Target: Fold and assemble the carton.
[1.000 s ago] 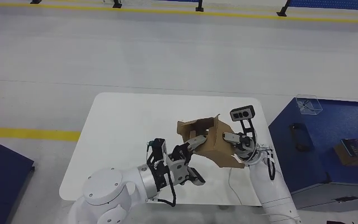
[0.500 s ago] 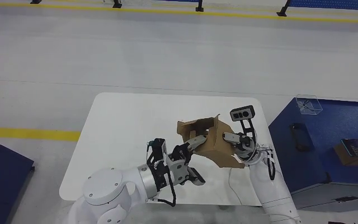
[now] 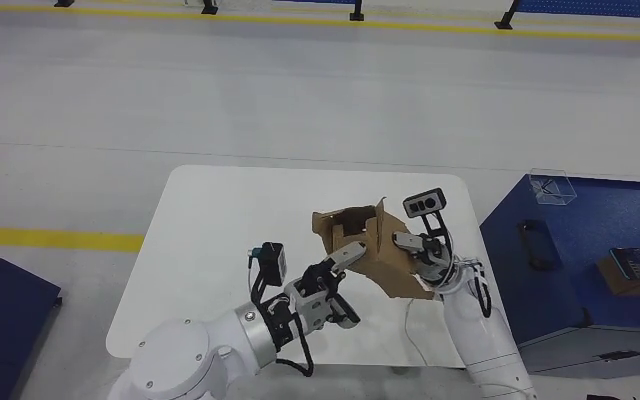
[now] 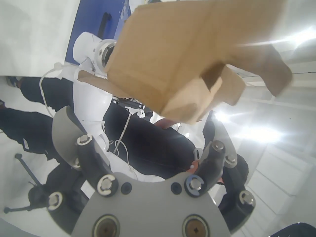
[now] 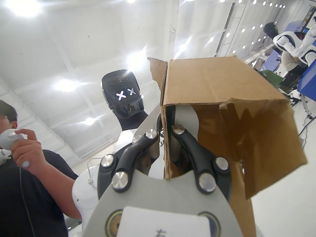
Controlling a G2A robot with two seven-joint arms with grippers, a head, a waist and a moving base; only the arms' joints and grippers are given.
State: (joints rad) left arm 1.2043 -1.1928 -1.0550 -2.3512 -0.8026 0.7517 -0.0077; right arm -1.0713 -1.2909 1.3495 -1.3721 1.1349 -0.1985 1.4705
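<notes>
A brown cardboard carton hangs in the air above the white table, partly unfolded, with loose flaps on its left end. My right gripper is shut on one of its side walls; in the right wrist view the wall edge runs between the two fingers and the carton opens away from them. My left gripper is open just below and left of the carton. Seen from the left wrist, the carton hovers beyond the spread fingers, close to but apart from them.
A blue cabinet stands right of the table, with a small clear box on top. White cables hang by the right arm near the table's front edge. The table's left half is bare.
The left arm has shifted a little to the left, its wrist swinging outward. The carton and the right gripper have barely moved. The right gripper's hold is unchanged.
</notes>
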